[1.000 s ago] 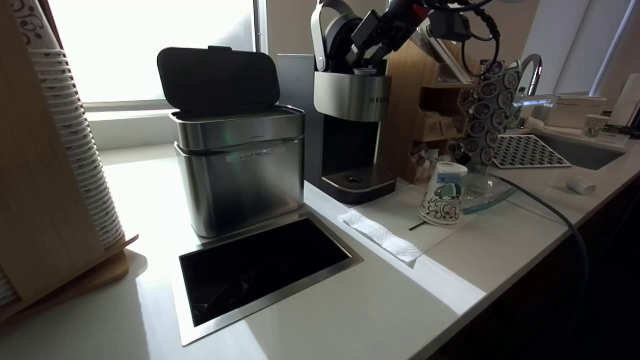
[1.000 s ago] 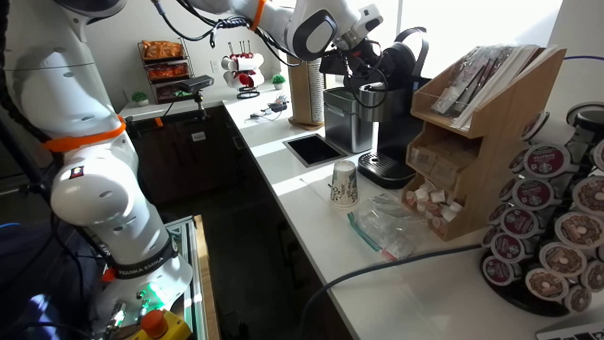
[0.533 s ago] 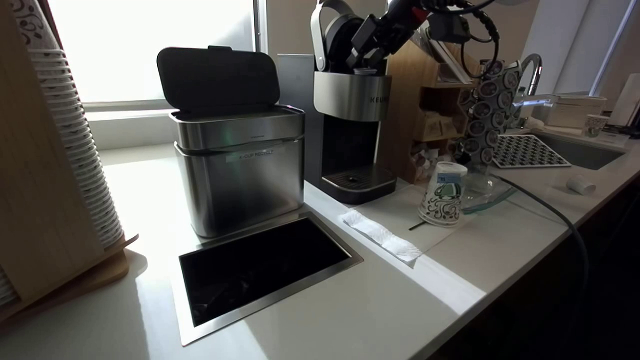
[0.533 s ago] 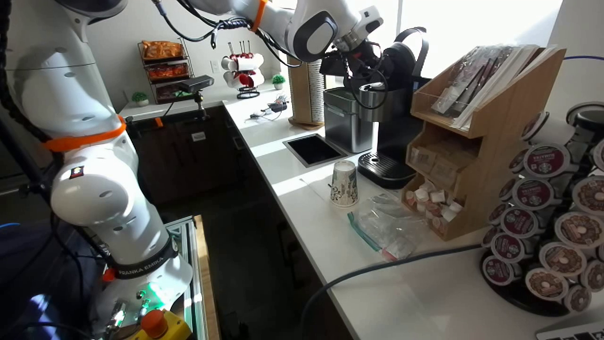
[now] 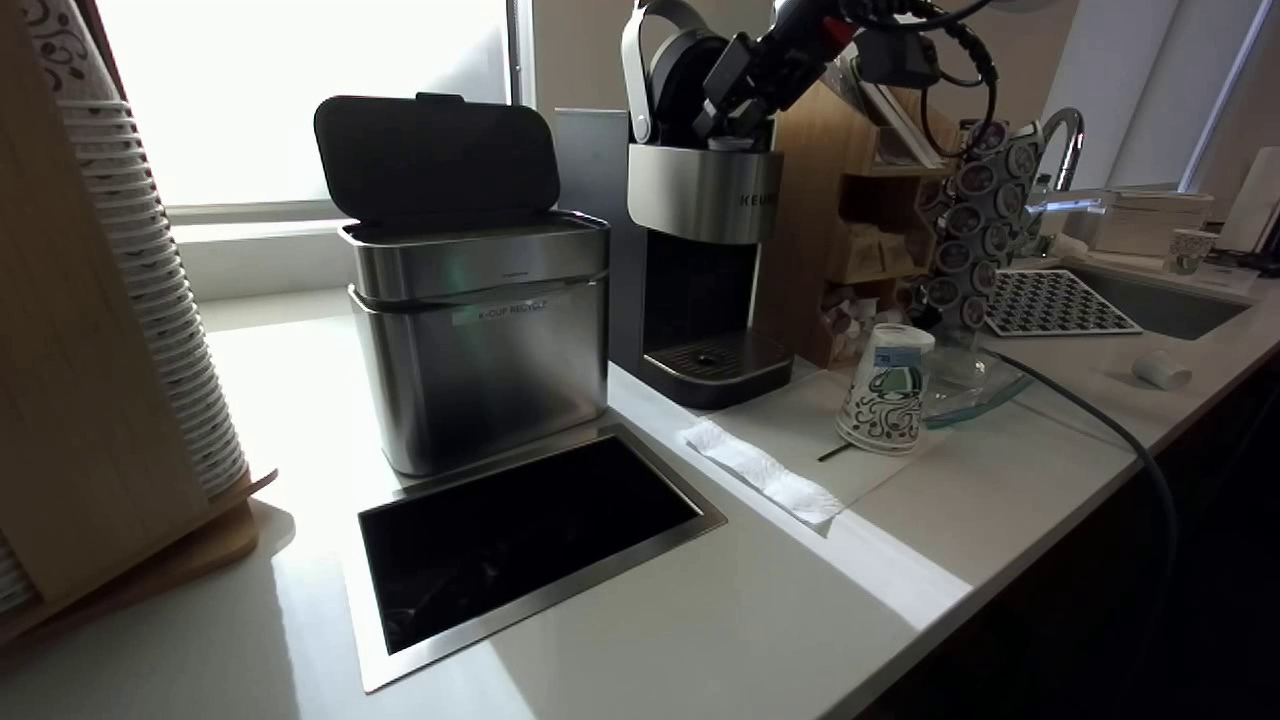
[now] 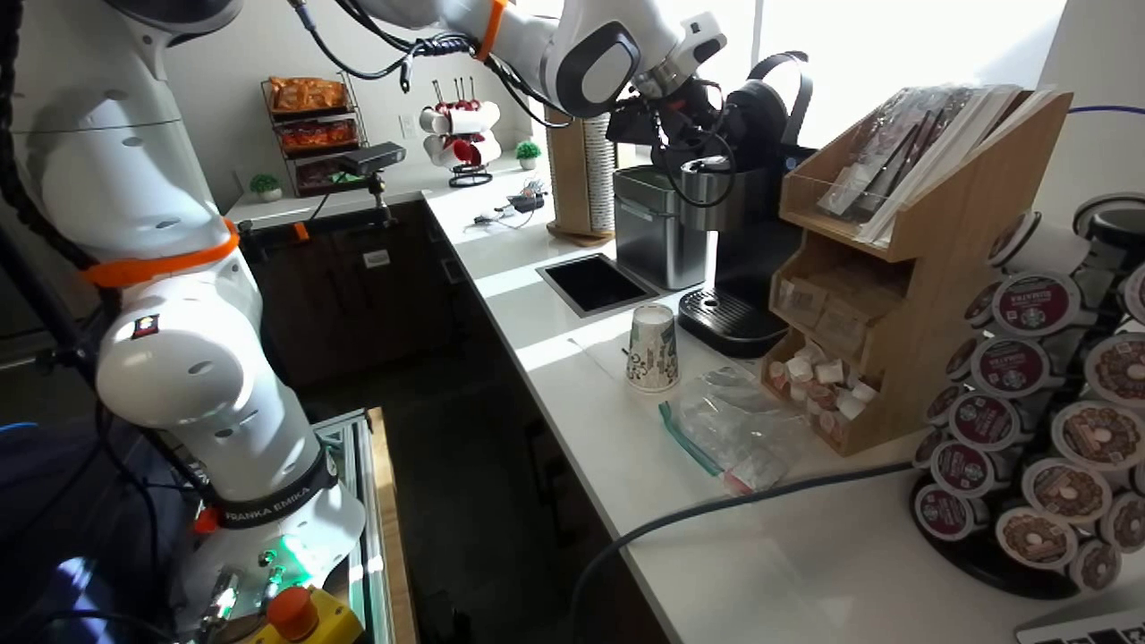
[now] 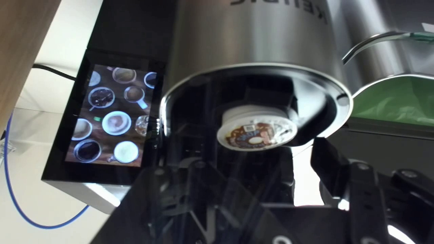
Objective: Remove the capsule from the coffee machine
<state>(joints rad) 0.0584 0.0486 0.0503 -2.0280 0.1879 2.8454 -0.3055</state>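
The coffee machine [image 5: 700,195] stands upright with its black lid raised. It also shows in an exterior view [image 6: 726,192] and in the upside-down wrist view [image 7: 257,37]. The capsule [image 7: 257,132] sits in the machine's open top. Its round printed foil lid and part of its white side show. In an exterior view only its pale rim [image 5: 730,143] shows. My gripper [image 5: 722,125] points down at the machine's top, right by the capsule. In the wrist view my gripper [image 7: 258,153] is open, a gap between its dark fingers. The left finger is blurred, and contact cannot be told.
The raised lid and handle [image 5: 637,75] stand close behind my gripper. A steel bin [image 5: 490,380] with its lid up is beside the machine. A wooden organizer [image 6: 912,304] stands on the other side. A paper cup [image 5: 887,390] and a plastic bag [image 6: 738,429] lie in front.
My gripper has shifted very slightly downward over the capsule. The capsule, the machine and the other things look unmoved.
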